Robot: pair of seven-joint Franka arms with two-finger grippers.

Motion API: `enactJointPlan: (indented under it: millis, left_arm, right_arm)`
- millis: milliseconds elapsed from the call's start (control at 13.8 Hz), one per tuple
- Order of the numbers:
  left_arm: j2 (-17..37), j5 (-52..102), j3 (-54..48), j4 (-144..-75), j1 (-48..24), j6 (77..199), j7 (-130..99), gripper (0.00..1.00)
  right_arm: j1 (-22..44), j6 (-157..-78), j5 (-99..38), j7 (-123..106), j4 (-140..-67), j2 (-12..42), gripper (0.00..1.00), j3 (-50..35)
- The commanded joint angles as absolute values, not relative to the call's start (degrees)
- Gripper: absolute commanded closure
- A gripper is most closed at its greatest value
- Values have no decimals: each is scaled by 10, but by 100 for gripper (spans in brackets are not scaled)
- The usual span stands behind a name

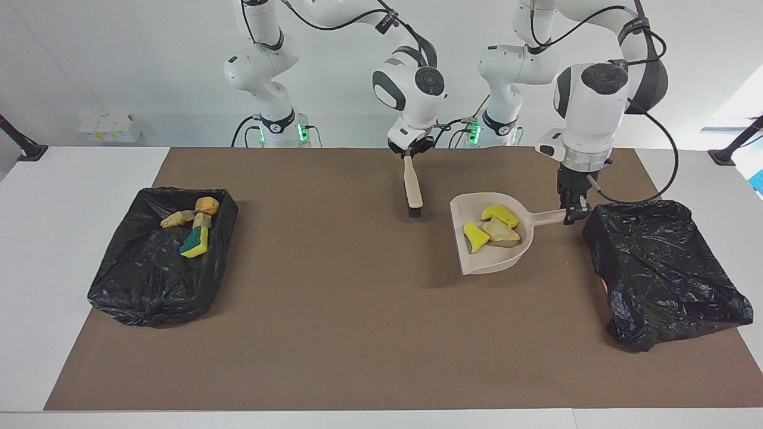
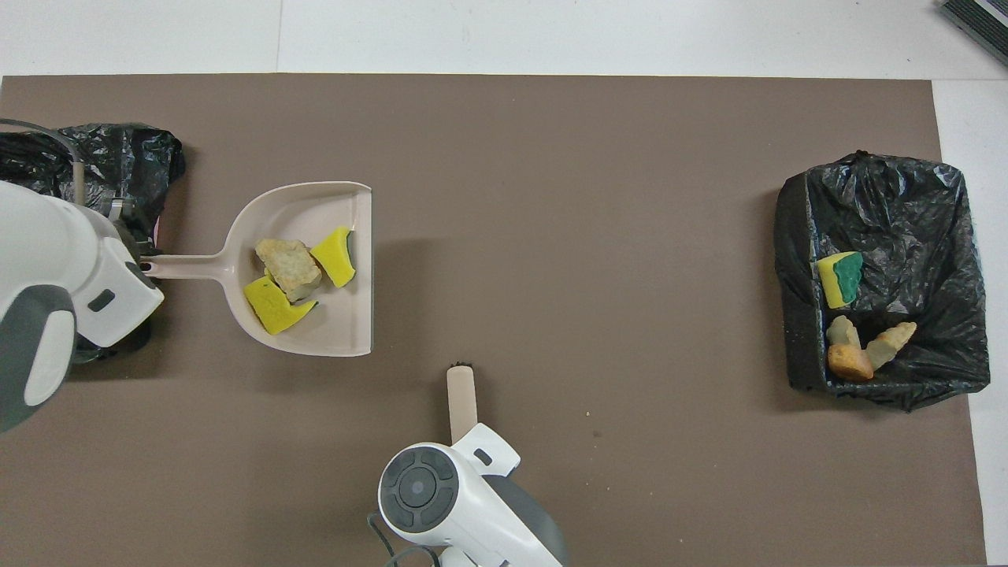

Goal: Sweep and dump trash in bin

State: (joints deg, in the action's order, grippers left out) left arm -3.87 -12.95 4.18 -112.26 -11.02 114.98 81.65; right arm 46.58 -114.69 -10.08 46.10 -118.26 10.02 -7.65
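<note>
My left gripper point(image 1: 573, 213) is shut on the handle of the beige dustpan point(image 1: 486, 262), which it holds level, well above the mat, beside the black-lined bin point(image 1: 661, 268) at the left arm's end. In the pan lie three bits of trash: two yellow sponge chunks point(image 2: 335, 256) point(image 2: 272, 309) and a bread piece point(image 2: 288, 266). My right gripper point(image 1: 409, 152) is shut on the beige brush point(image 1: 412, 185), which hangs bristles down over the mat's middle, near the robots. Several more bits, among them a green-sided sponge point(image 2: 841, 277), lie in the other bin point(image 2: 929, 205).
The black-lined bin at the right arm's end point(image 1: 149, 280) holds bread pieces point(image 1: 206, 205) near its corner closest to the robots. The brown mat point(image 1: 357, 333) covers most of the white table. The left arm's hand hides part of the bin next to it in the overhead view point(image 2: 126, 157).
</note>
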Motion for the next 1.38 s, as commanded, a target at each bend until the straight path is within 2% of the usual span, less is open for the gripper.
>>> enactJointPlan:
  millis: [0,145,218,291,727,1018,1309]
  left_arm:
    - [-45,-115,44,-1076,-87,1116,845,100]
    - [-46,-107,46,-1059,-68,1076,840,100]
    - [-45,-99,46,-1043,-53,1063,842,100]
    - [-43,-72,47,-1025,-39,1051,849,100]
    - [10,-24,46,-918,69,1005,952,100]
    - [65,-24,46,-854,157,1007,1084,100]
    - [99,-65,44,-842,198,1068,1124,100]
  right_arm:
    - [475,-1182,-93,482,-1198,105,100,-77]
    - [475,-1200,-95,486,-1197,113,100,-77]
    - [471,-1193,-99,487,-1193,115,84,-77]
    - [471,-1183,-98,488,-1186,115,1,-77]
    - [441,-1050,-90,478,-1079,111,0,-72]
    - [378,-977,-92,409,-1037,70,0,-72]
    - [307,-880,-90,300,-966,60,0,-70]
